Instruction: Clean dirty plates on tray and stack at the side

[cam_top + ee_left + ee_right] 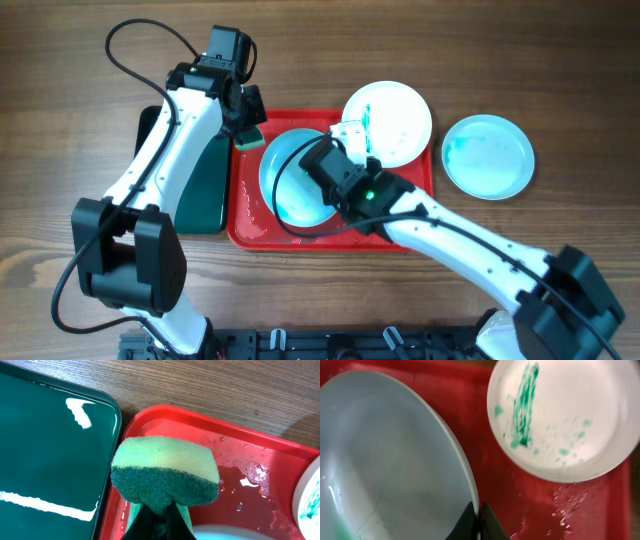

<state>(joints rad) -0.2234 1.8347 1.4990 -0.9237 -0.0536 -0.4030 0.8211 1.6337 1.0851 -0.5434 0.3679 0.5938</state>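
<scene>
- Looking at the red tray (243, 215), we see two plates on it: the held plate (290, 185) in the middle, and the smeared plate (388, 122) at the far right corner, which lies partly over the rim.
- The outer plate (488, 155) lies on the table just beside the tray, on its right side. It has a pale teal tint, and we cannot tell if it is clean.
- Our right gripper (479, 519) is closed on the rim of the held plate, and that edge seems to be lifted a little.
- Our left gripper (157, 517) is clamped on the sponge (165, 472), above the wet far left corner of the tray and near the green tray (50, 450).
- We judge that the step in hand is the scrubbing of the held plate. The sponge is not touching it.
- The next move calls for the right gripper to lower the plate onto the tray and let go of it.
- The smeared plate is not yet cleaned.
</scene>
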